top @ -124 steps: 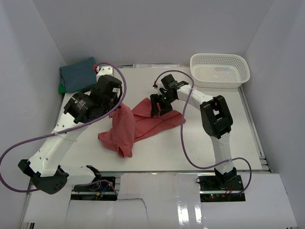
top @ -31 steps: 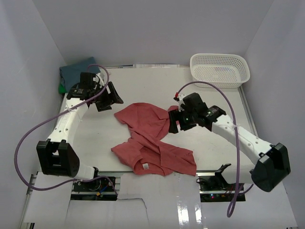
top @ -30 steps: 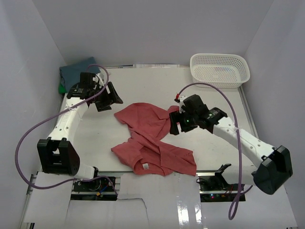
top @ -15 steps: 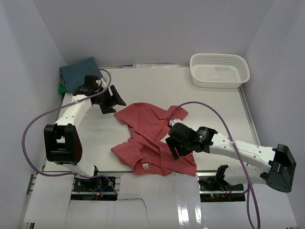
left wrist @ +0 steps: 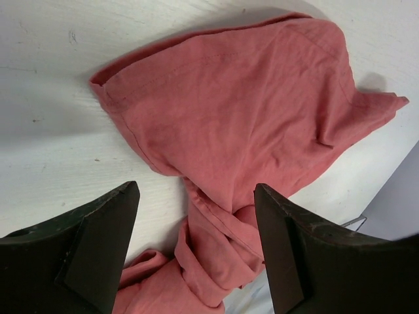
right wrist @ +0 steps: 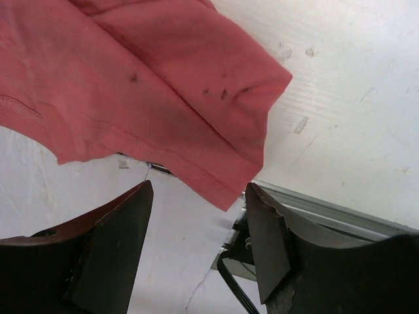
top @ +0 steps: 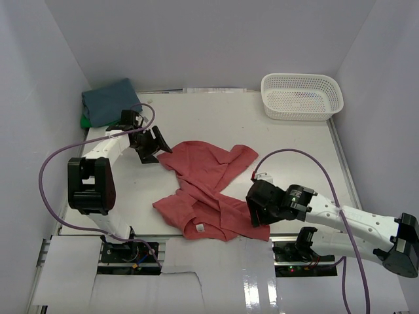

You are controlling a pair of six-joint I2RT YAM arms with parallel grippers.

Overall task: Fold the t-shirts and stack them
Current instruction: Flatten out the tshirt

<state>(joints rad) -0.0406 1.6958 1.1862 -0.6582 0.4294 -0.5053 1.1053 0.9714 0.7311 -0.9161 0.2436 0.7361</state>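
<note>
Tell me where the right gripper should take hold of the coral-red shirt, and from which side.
Take the coral-red shirt by its near-right hem corner, coming down from above. That corner lies flat and free at the near edge of the table, and the open right gripper hangs right over it.

Bright, diffuse, even light; shadows on the worktop (top: 216,118) are faint and soft-edged. Glare streaks the glossy panel (top: 275,288) at its near edge.
</note>
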